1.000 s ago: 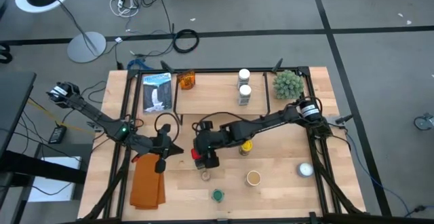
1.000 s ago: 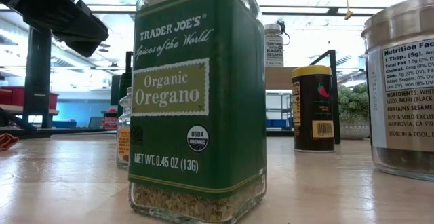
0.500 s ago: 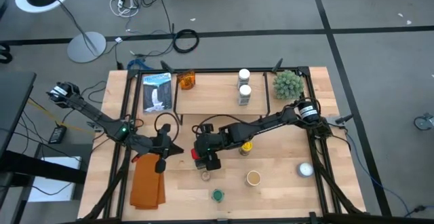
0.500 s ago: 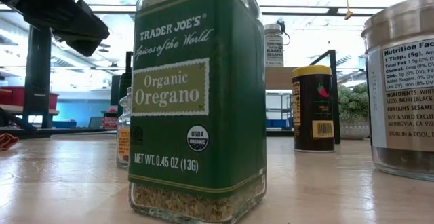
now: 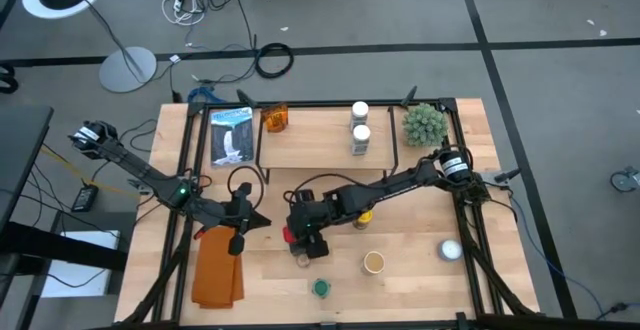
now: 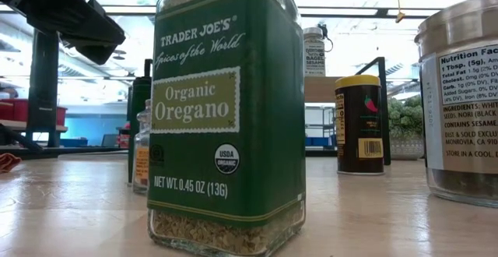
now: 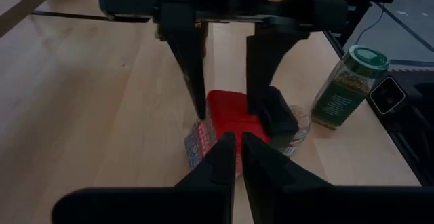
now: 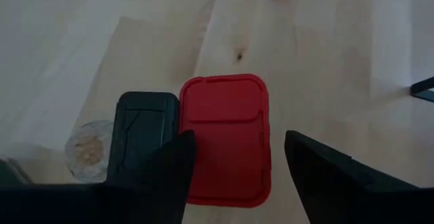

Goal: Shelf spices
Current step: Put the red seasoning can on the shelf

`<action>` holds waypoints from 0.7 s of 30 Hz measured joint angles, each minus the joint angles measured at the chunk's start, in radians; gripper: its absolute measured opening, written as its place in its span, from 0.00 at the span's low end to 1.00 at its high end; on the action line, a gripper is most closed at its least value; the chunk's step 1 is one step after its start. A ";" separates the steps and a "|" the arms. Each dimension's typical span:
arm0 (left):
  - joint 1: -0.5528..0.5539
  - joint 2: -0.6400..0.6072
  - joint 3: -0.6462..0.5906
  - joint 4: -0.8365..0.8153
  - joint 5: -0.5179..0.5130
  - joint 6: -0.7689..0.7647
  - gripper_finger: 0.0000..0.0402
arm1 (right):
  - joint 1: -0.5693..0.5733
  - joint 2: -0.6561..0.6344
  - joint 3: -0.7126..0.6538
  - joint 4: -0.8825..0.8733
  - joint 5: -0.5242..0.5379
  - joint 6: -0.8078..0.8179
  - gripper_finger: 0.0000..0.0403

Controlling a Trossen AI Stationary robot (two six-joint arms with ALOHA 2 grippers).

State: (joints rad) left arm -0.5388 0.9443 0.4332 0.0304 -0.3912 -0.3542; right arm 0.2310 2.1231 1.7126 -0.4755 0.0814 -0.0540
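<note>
Right gripper [image 8: 234, 163] fingers are standing spread, one on each side of the red tin [image 8: 226, 137], not pinching it; the gripper is hanging just above the tin near the middle of the table [image 5: 420, 290]. A black-lidded tin [image 8: 141, 134] is sitting touching the red one, and a small clear jar [image 8: 87, 148] is standing just beside that. From the left wrist camera the right fingers [image 7: 190, 54] are straddling the red tin's top, apart from its sides. Left gripper [image 7: 234, 157] fingers are pressed together, holding nothing, hovering nearby over the table's left part, pointing toward the tin, with an orange cloth [image 5: 218, 270] lying beside it. The green oregano jar [image 6: 226, 117] is standing upright at the table's front edge, a tan-lidded jar [image 5: 374, 262] near it, a yellow-lidded jar [image 6: 359, 124] standing by the right arm. The shelf [image 5: 320, 140] is sitting at the back of the table, carrying two white-capped jars [image 5: 360, 128] and an amber jar [image 5: 275, 119]. A spiky green plant ball [image 5: 424, 123] is sitting right of the shelf, a white dome [image 5: 450, 251] near the right edge.
</note>
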 joint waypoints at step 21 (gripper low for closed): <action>0.000 0.000 0.000 0.001 0.003 0.000 0.08 | -0.010 0.000 -0.001 0.059 -0.008 0.121 0.56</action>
State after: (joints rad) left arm -0.5388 0.9443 0.4332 0.0311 -0.3882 -0.3538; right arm 0.2207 2.1227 1.7119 -0.4164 0.0731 0.0669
